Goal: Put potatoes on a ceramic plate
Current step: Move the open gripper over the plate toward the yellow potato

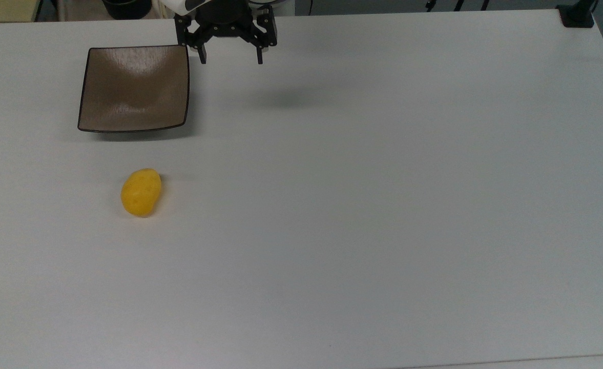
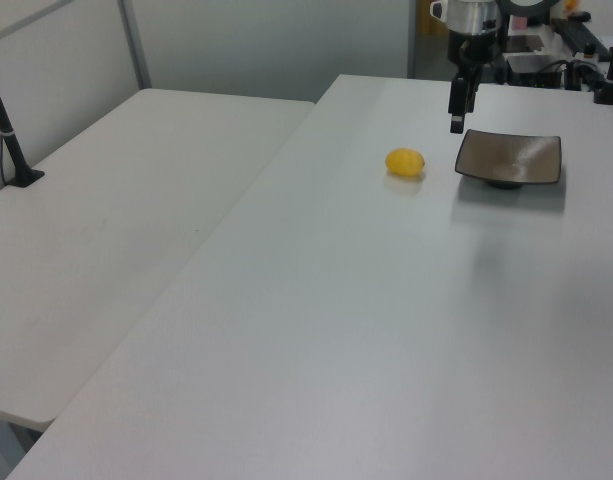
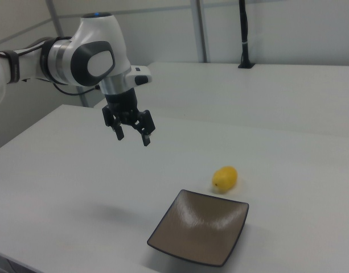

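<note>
In the top view the tool hangs at the upper edge, above the white surface, with its two fingers spread wide and nothing between them. Its left finger, as the top view shows it, sits just off the upper right corner of the plate. The plate is square, glossy brown with a dark rim, and bare inside. The potato lies on the surface below the plate in the top view, well apart from it and from the tool.

In the left view the tool points down near the far end of the surface, between the potato on the left view's left and the plate on the left view's right. A second pale surface stands alongside.

In the right view the white arm reaches in from the right view's left, and the tool hovers clear of the surface, fingers apart and empty. The plate sits nearest the camera, and the potato lies just beyond its far edge, not touching it.
</note>
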